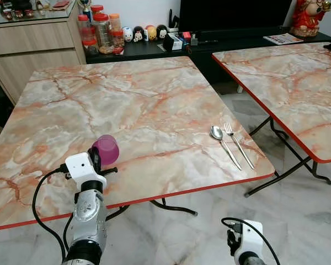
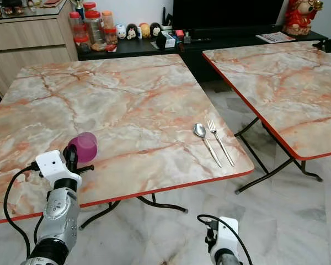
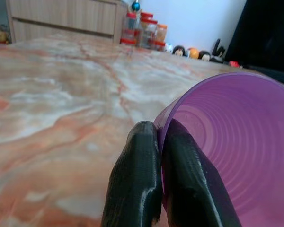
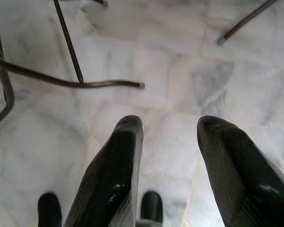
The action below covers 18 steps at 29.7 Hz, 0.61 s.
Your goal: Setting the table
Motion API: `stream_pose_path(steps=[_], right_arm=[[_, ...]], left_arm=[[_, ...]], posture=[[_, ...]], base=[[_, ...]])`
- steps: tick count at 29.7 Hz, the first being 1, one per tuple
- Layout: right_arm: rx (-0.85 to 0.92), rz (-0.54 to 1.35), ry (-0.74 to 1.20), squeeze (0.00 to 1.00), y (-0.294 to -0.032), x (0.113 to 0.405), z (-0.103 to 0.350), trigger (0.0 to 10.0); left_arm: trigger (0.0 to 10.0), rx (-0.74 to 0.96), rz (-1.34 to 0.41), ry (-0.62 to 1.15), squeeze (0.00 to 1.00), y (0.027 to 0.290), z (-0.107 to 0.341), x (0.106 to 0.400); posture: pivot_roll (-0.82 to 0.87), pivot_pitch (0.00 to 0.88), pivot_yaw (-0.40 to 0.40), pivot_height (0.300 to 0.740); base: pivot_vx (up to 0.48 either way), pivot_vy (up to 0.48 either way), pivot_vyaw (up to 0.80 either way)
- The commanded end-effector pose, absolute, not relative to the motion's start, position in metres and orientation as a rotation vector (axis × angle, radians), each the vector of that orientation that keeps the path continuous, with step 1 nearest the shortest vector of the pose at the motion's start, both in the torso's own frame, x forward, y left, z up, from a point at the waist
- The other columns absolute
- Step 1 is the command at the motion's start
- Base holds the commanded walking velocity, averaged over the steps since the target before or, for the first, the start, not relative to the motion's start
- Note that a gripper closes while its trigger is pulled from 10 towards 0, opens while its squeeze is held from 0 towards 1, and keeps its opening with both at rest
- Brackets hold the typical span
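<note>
A translucent purple cup (image 1: 106,149) is held tilted above the near left part of the marble table (image 1: 132,105). My left gripper (image 3: 158,142) is shut on its rim, one finger inside and one outside. A spoon (image 1: 223,143) and a fork (image 1: 237,142) lie side by side near the table's near right corner. My right gripper (image 4: 169,130) hangs open below the table's edge, pointing down at the tiled floor, with nothing between its fingers.
A second marble table (image 1: 289,83) stands to the right across a narrow gap. Behind are a wooden cabinet (image 1: 33,47), jars (image 1: 102,32) and small figurines (image 1: 146,33) on a low black shelf. Black table legs (image 4: 71,80) cross the pale floor.
</note>
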State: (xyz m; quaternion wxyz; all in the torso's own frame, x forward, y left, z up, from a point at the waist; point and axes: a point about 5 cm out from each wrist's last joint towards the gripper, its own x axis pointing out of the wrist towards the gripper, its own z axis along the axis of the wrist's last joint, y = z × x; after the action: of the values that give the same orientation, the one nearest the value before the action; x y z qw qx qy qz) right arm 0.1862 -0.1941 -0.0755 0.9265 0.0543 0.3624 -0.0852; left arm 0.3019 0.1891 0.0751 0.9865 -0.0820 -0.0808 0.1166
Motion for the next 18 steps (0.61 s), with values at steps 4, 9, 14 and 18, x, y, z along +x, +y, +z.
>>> stream_pose_path(steps=[4, 9, 14, 18], right_arm=[[0.105, -0.193, 0.762, 0.0, -0.1988, 0.1843, -0.0764, 10.0], [0.105, -0.196, 0.765, 0.0, -0.1993, 0.1841, -0.0765, 10.0], [0.11, -0.193, 0.77, 0.0, -0.1974, 0.1835, -0.0772, 10.0], [0.11, -0.189, 0.772, 0.0, -0.1961, 0.1837, -0.0774, 10.0]], left_arm=[[10.0, -0.157, 0.226, -0.177, 0.0, 0.1856, 0.0784, 0.3017], [10.0, -0.155, 0.227, -0.173, 0.0, 0.186, 0.0785, 0.3015], [10.0, -0.14, 0.225, -0.168, 0.0, 0.1867, 0.0787, 0.302], [10.0, -0.134, 0.228, -0.166, 0.0, 0.1878, 0.0795, 0.303]], posture=[[0.03, 0.0, -0.019, 0.74], [0.03, 0.0, -0.019, 0.74], [0.03, 0.0, -0.018, 0.74], [0.03, 0.0, -0.018, 0.74]], base=[[0.0, 0.0, 0.0], [0.0, 0.0, 0.0], [0.0, 0.0, 0.0], [0.0, 0.0, 0.0]])
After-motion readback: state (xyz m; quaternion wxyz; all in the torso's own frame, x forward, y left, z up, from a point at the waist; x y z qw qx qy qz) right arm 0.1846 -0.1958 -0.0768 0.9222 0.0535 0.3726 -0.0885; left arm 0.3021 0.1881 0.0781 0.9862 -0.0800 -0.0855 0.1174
